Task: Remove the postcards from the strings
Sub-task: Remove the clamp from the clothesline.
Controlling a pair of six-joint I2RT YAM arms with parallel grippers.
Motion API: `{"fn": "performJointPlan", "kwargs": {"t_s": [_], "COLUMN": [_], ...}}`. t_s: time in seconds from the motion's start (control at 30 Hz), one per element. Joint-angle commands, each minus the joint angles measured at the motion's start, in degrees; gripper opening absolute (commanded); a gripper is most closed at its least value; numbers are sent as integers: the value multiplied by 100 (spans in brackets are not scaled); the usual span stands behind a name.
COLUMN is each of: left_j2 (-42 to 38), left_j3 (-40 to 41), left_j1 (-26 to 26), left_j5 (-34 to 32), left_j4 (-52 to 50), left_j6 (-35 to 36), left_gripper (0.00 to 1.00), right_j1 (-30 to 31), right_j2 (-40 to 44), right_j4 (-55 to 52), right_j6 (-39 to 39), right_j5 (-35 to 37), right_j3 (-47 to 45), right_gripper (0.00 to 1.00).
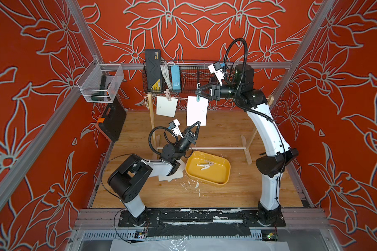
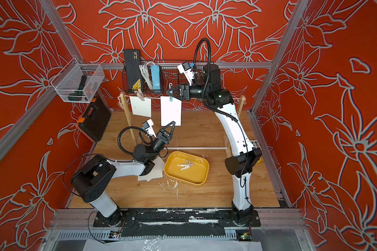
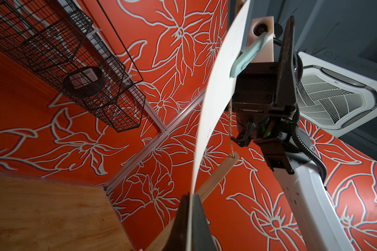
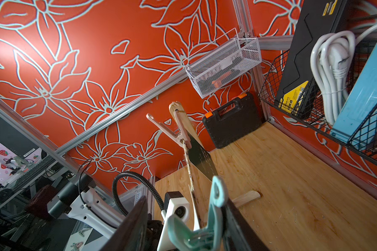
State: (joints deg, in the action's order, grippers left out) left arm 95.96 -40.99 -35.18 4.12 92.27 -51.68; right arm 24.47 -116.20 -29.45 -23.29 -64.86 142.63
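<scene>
Two postcards hang from the string [image 1: 181, 98] stretched across the back of the tabletop [image 1: 226, 195]. The left pincer [image 1: 196, 125] is pressed together on the bottom edge of the teal-pinned postcard [image 1: 197, 110], bowing the sheet. The right pincer [image 1: 198, 93] stands spread around the teal clothespin [image 1: 198, 99] at the card's top, with a gap beside one finger in the right wrist view. The pink-pinned postcard [image 1: 167, 106] hangs near the light-wood post [image 1: 151, 117] under a pink clothespin [image 1: 167, 94]. Two loose postcards [image 1: 172, 177] lie flat beneath the left arm, just beside a yellow tray [image 1: 223, 173] holding pale clothespins [image 1: 206, 166].
</scene>
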Motion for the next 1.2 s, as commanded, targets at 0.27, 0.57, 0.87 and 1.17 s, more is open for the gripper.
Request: {"fn": "performJointPlan", "kwargs": {"t_s": [0.27,0.57,0.87,1.17], "left_j2": [-75,-15,-27,-151], "left_j3": [-66,-81,82,395], "left_j1": [73,78,81,78], "left_j5": [124,133,196,319], "left_j4": [1284,1283,1284,1285], "left_j6": [-120,-184,-189,-191], "left_gripper": [0,0,0,0], "right_j1": [40,36,40,40], "right_j2": [-131,-132,-87,43], "right_j4": [329,445,475,563], "right_j6": [-106,-185,-194,-172], "right_j5": [-119,-53,109,413], "right_j3": [146,161,275,241], "right_gripper": [36,27,28,28]}}
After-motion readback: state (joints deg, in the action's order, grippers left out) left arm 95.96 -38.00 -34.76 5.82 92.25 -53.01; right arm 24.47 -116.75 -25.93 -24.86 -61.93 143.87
